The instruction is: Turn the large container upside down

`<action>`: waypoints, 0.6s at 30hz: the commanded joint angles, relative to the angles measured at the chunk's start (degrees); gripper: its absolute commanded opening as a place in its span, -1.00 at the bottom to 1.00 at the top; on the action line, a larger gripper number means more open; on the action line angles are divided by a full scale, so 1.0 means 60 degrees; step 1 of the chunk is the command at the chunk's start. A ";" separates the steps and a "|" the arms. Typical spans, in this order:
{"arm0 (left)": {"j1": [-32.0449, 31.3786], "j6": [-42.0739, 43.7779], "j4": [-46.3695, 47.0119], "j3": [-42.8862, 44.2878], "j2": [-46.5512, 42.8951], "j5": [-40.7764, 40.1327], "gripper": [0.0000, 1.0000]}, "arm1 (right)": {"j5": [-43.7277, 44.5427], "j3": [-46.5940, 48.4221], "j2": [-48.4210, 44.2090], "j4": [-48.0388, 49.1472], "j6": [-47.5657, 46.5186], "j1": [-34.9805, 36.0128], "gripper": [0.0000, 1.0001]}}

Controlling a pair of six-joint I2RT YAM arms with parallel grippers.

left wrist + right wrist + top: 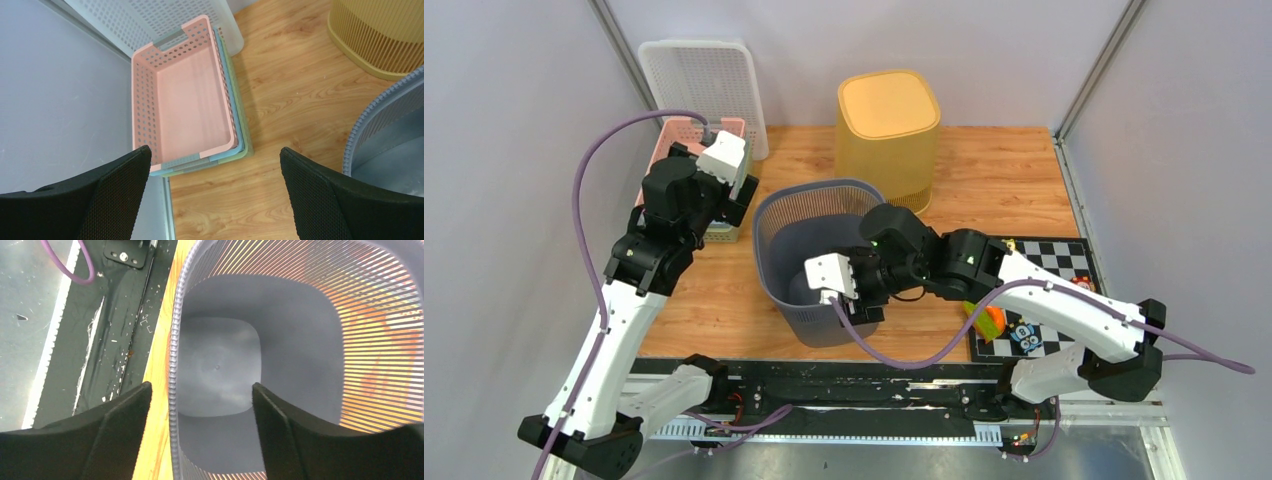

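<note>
At the centre of the wooden tabletop [994, 180], close to its near edge, the large container [769, 215] stands upright with its open mouth facing up, a grey-blue slatted bin with nothing visible inside. The right end effector [802, 290] reaches in from the right and hangs over the bin's near wall. The right wrist view shows its two fingers [125, 415] spread wide and straddling the ribbed rim of the large container [300, 365], one outside over the strip of wood and one inside above the bin's floor. Whether either finger touches the wall cannot be told.

The left end effector [742, 205] hovers near some stacked baskets left of the bin, its fingers likewise apart and holding nothing. The left wrist view looks down past that end effector [215, 152] at bare wood between the curved edge of the large container [385, 115] and a pink basket [192, 95], which is nested on top of a blue and a green one beside the left wall.

Behind the stack a white basket [699, 75] leans against the back wall, and a yellow bin [889, 130] sits bottom up just beyond the grey one. To the right lies a chequered mat [1054, 255] with an orange toy [992, 320] at its near corner
</note>
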 commanded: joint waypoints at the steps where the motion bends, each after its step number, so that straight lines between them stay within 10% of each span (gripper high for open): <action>1: 0.0055 -0.0153 0.0059 -0.0199 0.0012 0.0242 1.00 | -0.0297 0.1424 0.0024 -0.0579 0.0433 0.0113 0.59; 12: 0.0055 0.0038 0.0055 -0.0453 -0.0133 0.0552 1.00 | 0.2966 0.3725 0.0007 0.0085 0.1535 -0.1077 0.65; 18: 0.0055 0.0504 0.0203 -0.1241 -0.0803 0.1621 1.00 | 0.4131 0.3700 0.0421 0.1734 0.2981 -0.3957 0.68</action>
